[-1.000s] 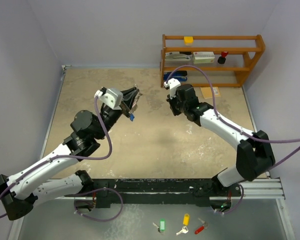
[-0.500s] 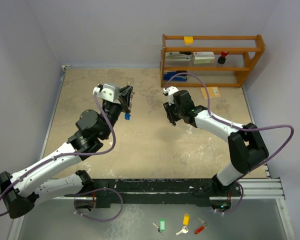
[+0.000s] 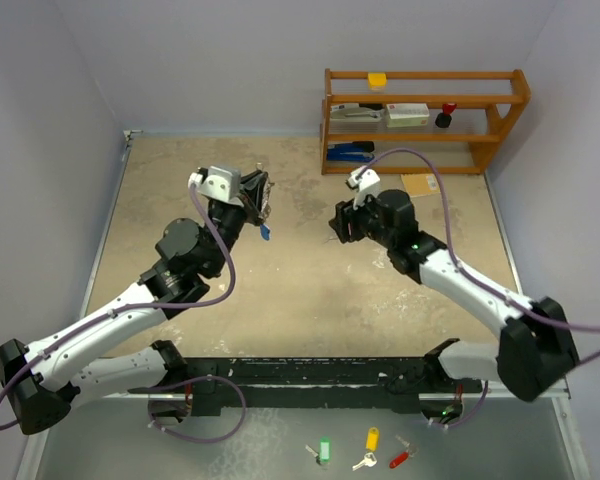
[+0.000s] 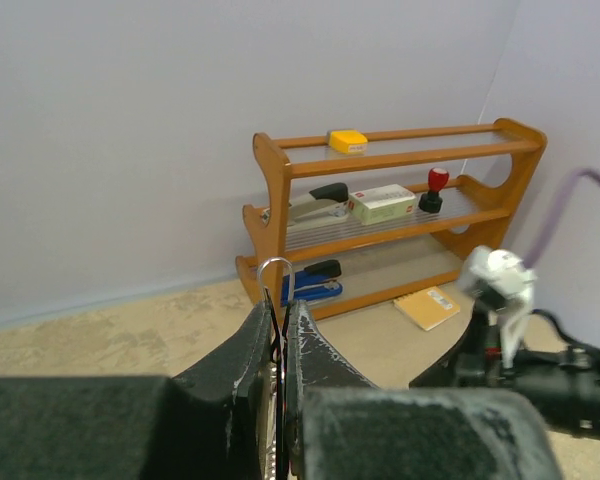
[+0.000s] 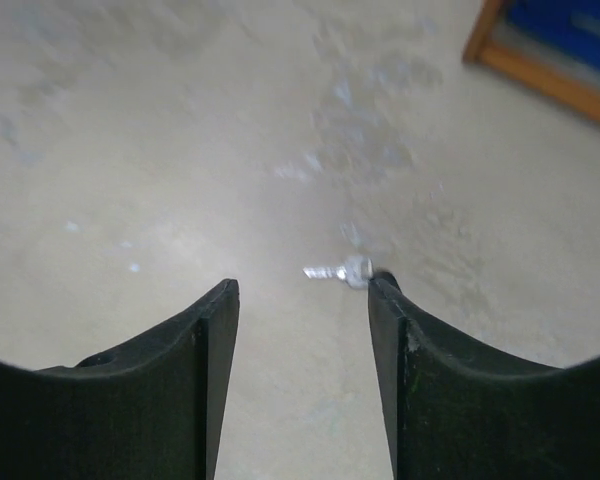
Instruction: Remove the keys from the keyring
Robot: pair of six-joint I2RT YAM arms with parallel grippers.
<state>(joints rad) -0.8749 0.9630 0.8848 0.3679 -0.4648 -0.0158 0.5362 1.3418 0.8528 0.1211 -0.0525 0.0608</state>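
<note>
At eleven o'clock of the table's (image 3: 310, 295) middle, the left gripper (image 3: 262, 196) pinches the keyring (image 4: 275, 272), a thin stiff wire loop, with the blue-headed key (image 3: 265, 233) dangling at its six o'clock. The right gripper (image 3: 342, 226), at three o'clock of it, stands spread. The key looks light, hard and slippery, likely to swing; its flat head seems the best hold.

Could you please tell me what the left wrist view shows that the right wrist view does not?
Only the left wrist view: the left pincer shut on the keyring, whose loop pokes up. Only the right wrist view: the open right pincer and a small silver piece by one fingertip. Both: the tan table and the wooden shelf.
</note>
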